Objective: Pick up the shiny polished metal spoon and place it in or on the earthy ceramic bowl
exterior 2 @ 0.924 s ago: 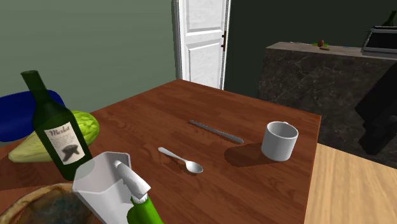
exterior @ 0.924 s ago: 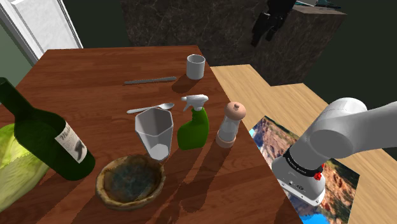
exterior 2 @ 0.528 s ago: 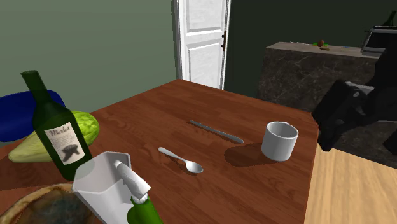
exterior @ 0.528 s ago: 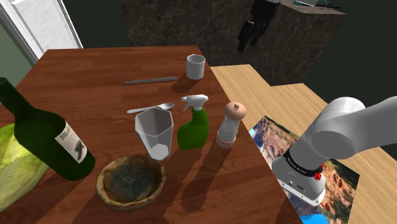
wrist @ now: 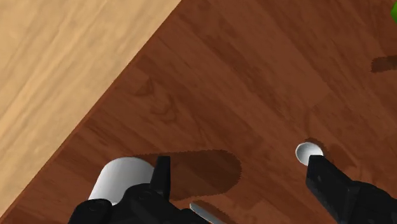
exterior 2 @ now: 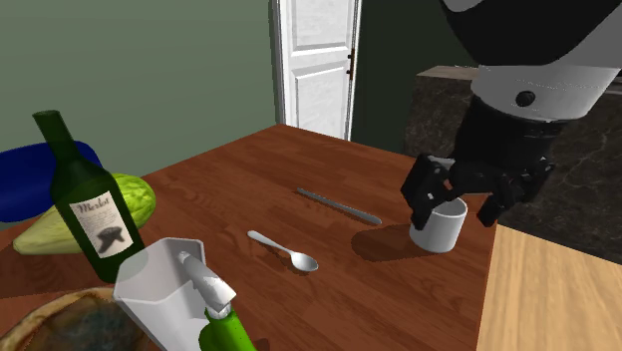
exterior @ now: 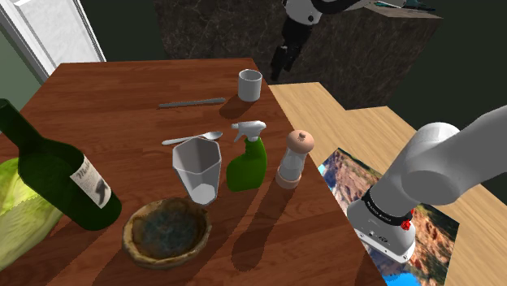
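The metal spoon [exterior: 191,138] [exterior 2: 284,251] lies flat on the brown wooden table, its bowl end [wrist: 309,153] just off one fingertip in the wrist view. The earthy brown bowl [exterior: 166,231] [exterior 2: 60,317] stands near the table's front edge in the shoulder view. My black gripper [exterior: 280,61] [exterior 2: 454,204] [wrist: 242,184] hangs in the air over the white mug [exterior: 249,84] [exterior 2: 439,224] [wrist: 121,178] by the table's edge. Its fingers stand apart with nothing between them.
A grey knife [exterior: 192,103] [exterior 2: 339,206] lies beyond the spoon. A clear cup [exterior: 197,169] stands between spoon and bowl, with a green spray bottle [exterior: 248,158] and a pepper grinder [exterior: 296,160] to the right of it in the shoulder view. A dark wine bottle [exterior: 57,171] and a lettuce [exterior: 16,211] stand at the shoulder view's left.
The gripper has come in from beyond the table's edge and now hovers over the mug. Nothing on the table has moved.
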Tool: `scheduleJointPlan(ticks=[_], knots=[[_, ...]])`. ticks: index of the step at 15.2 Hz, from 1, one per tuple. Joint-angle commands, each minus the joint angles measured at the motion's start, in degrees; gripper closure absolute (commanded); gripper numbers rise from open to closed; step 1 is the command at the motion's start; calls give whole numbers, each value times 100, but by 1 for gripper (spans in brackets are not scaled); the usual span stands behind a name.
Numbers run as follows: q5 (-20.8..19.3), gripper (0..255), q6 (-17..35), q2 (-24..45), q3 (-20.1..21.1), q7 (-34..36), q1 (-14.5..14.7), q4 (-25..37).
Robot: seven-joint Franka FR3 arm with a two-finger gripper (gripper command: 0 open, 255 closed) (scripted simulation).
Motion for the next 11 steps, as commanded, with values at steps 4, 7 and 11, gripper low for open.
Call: scheduleJointPlan(ticks=[4, 7, 11], knots=[[251, 0, 561, 820, 72, -451, 303, 264], [405, 0, 850, 1328, 142, -721, 470, 483], [599, 0, 1169, 2001, 262, -1077, 672, 833]])
